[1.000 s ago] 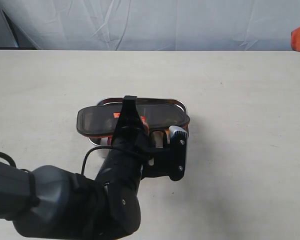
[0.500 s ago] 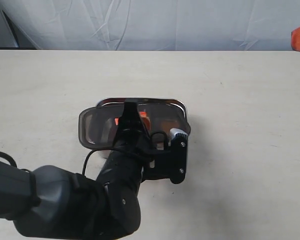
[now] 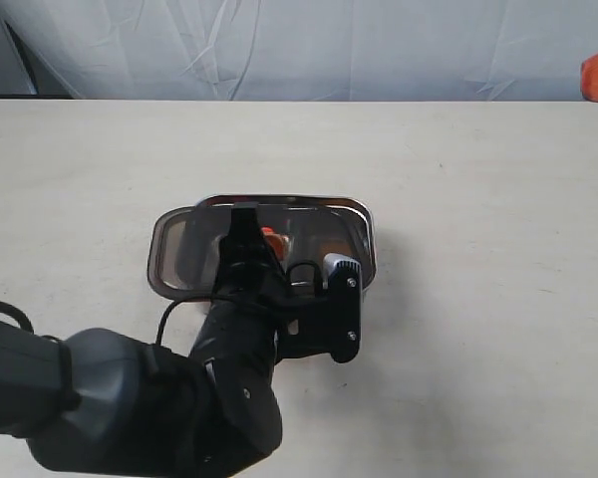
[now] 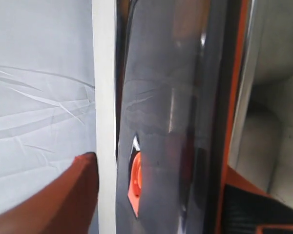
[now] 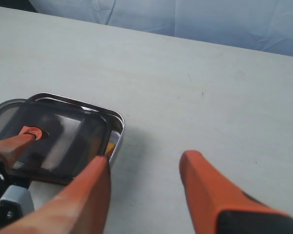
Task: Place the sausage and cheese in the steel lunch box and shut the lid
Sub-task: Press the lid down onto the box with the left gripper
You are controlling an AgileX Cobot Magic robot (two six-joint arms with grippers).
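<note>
- Exterior view: the lid [image 3: 179, 254] has slid toward the left edge of the desk [image 3: 478, 169] and sunk lower than a second ago. It now overhangs that end of the steel lunch box [image 3: 365, 221], which sits mid-desk. The left tool [image 3: 244, 239] is open around the lid.
- Left wrist view: one finger [image 4: 68, 195] lies to each side of the lid, beside the valve tab [image 4: 134, 183].
- Right wrist view: the right tool [image 5: 146, 170] is part open and empty, nearer the right edge. The box rim shows bare, so the lid is not seated and likely needs re-centring. The sausage and cheese cannot be made out.

Shiny steel lunch box [image 3: 279, 199], smoky plastic lid [image 3: 184, 254]
</note>
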